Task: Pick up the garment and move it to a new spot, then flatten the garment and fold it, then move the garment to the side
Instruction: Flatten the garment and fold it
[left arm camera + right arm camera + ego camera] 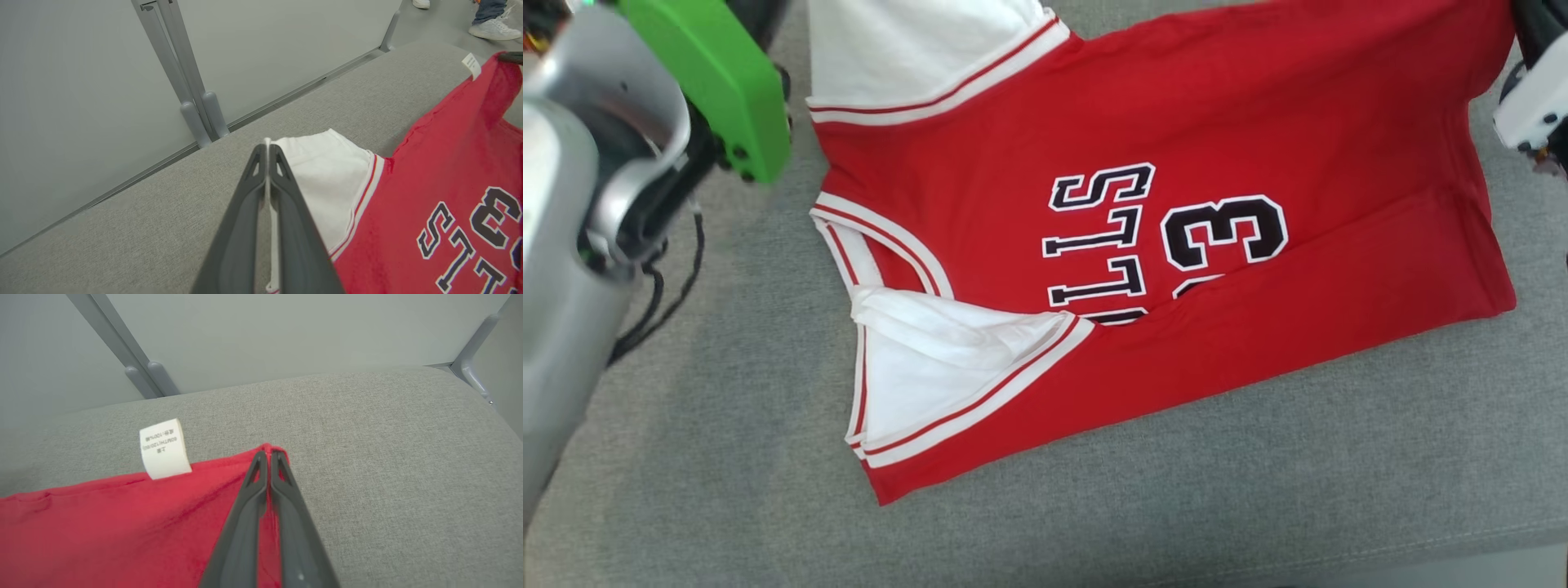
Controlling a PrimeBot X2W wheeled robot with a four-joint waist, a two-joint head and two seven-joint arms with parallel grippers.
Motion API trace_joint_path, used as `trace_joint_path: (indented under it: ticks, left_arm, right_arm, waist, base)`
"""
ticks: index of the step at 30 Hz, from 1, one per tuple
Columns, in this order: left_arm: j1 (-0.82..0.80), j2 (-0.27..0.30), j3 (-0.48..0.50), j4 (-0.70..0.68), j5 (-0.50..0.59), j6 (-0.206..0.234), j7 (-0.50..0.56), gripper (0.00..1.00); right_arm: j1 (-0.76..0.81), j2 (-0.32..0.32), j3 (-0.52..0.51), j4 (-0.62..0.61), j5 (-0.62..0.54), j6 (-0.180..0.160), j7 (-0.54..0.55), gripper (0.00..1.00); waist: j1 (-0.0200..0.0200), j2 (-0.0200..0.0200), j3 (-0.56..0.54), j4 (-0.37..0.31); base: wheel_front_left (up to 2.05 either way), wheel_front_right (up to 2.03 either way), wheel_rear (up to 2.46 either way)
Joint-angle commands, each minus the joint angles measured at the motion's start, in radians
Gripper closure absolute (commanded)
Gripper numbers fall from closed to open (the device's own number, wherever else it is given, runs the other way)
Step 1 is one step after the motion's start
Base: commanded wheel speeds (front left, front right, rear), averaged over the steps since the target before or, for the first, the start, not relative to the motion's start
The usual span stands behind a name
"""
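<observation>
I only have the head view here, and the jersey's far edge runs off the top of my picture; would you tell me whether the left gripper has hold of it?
Observer: Yes. In the left wrist view the left gripper is shut on the jersey, with the thin edge of its white sleeve pinched between the two fingers.
Operator: Thank you. And how does the right one stand?
Observer: In the right wrist view the right gripper is shut on a red corner of the hem, a little way along the edge from a white care label that sticks out there.
</observation>
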Motion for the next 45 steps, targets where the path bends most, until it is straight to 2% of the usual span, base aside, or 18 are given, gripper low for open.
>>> trace_joint_path:
  ticks: [1,15,27,34,45]
  left_arm:
    - [0.039,0.015,0.006,-0.028,-0.010,0.011,-0.010,1.00]
    - [0.393,0.096,0.017,-0.313,-0.104,0.102,-0.059,1.00]
    - [0.579,0.132,-0.002,-0.467,-0.125,0.159,-0.079,1.00]
    - [0.656,0.118,-0.064,-0.457,-0.103,0.167,-0.085,1.00]
    - [0.689,0.088,-0.104,-0.353,-0.073,0.156,-0.131,1.00]
  right_arm:
    - [0.034,-0.014,-0.002,-0.014,0.023,-0.002,0.002,1.00]
    - [0.268,-0.106,-0.037,-0.102,0.122,-0.002,0.016,1.00]
    - [0.390,-0.109,-0.081,-0.115,0.134,-0.002,0.027,1.00]
    - [0.433,-0.089,-0.093,-0.097,0.134,-0.002,0.028,1.00]
    - [0.420,-0.076,-0.064,0.012,0.147,-0.002,-0.002,1.00]
  waist:
    - [0.0001,0.0000,-0.031,0.025]
    - [0.0001,0.0000,-0.114,0.080]
    - [0.0001,0.0000,-0.142,0.088]
    - [0.0001,0.0000,-0.118,0.087]
    - [0.0001,0.0000,-0.103,0.093]
  base:
    - [0.00,0.00,0.00]
    - [0.00,0.00,0.00]
    - [0.00,0.00,0.00]
    - [0.00,0.00,0.00]
    - [0.00,0.00,0.00]
